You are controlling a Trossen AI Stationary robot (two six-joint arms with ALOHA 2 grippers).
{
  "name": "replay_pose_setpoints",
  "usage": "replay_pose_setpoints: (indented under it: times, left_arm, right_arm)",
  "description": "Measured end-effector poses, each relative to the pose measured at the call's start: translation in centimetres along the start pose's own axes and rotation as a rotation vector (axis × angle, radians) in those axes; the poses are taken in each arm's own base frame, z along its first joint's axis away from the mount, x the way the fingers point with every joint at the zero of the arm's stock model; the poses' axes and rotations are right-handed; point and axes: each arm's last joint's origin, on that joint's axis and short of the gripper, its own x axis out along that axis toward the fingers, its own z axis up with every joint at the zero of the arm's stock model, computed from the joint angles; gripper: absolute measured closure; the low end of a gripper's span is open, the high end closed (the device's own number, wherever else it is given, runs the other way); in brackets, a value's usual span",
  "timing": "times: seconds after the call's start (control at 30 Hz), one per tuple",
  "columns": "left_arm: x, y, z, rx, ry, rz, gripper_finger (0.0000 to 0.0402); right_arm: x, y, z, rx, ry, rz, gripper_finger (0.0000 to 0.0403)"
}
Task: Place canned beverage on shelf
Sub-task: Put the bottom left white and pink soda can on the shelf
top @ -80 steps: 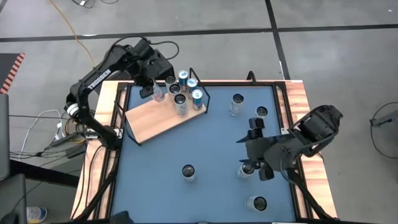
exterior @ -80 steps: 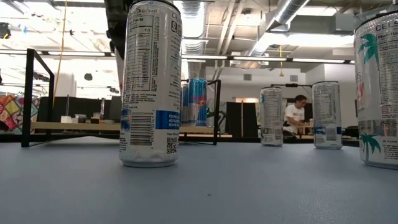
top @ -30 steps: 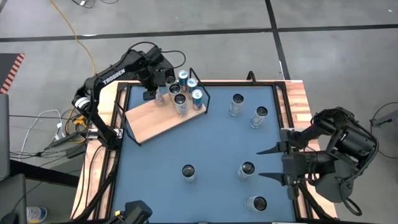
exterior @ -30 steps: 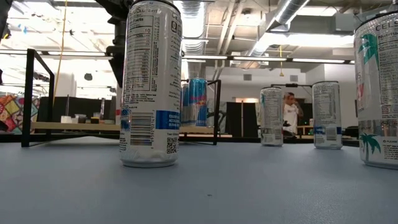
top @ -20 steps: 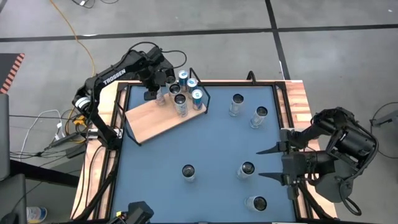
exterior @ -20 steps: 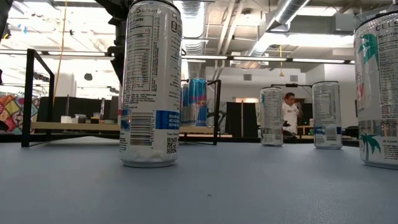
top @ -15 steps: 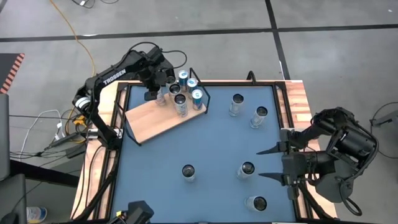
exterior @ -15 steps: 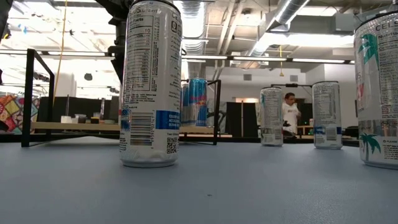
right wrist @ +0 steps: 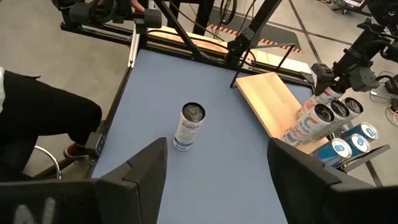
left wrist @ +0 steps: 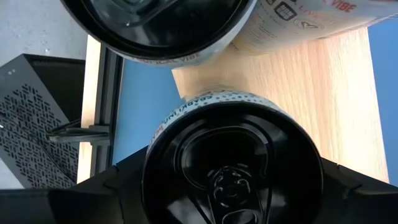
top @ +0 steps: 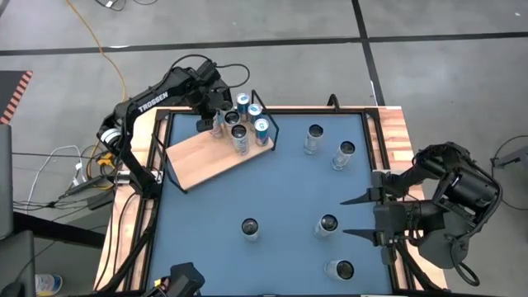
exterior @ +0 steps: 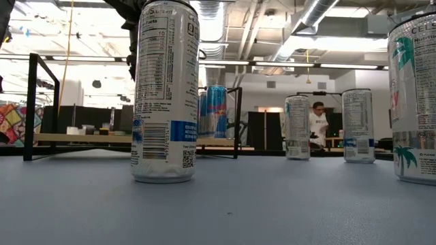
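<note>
A: Start with the big things. The blue tabletop (top: 272, 190) carries the pale-wood shelf (top: 202, 157) at its far left corner, with a black wire frame at one end and a cluster of cans (top: 247, 115) standing by that frame. Five more cans (top: 250, 228) stand loose on the tabletop, well apart from the shelf.

B: And the can in play?

A: The newest can (top: 217, 122) stands upright on the shelf, just beside the cluster. The left gripper (top: 206, 117) is right at it.

B: How should such a can handle?

A: Judging by its look: tall, slim, smooth metal, so slippery and easy to tip; thin walls would dent under a hard squeeze. Mid-height on the body seems the safest hold.

B: The jaws?

A: In the left wrist view the can's top (left wrist: 230, 165) sits between the left jaws; whether they grip it or have let go cannot be told. The right gripper (top: 356, 216) waits at the right edge, jaws spread wide, holding nothing.
</note>
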Motion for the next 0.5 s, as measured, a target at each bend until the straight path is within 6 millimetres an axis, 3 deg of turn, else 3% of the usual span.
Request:
replay_pose_setpoints:
  times: [0.5]
  left_arm:
    - [-0.05,-0.63,0.13,-0.001,0.012,-0.024,0.0119]
  right_arm:
    - [0.0,0.01,0.0,0.026,0.001,0.003,0.0147]
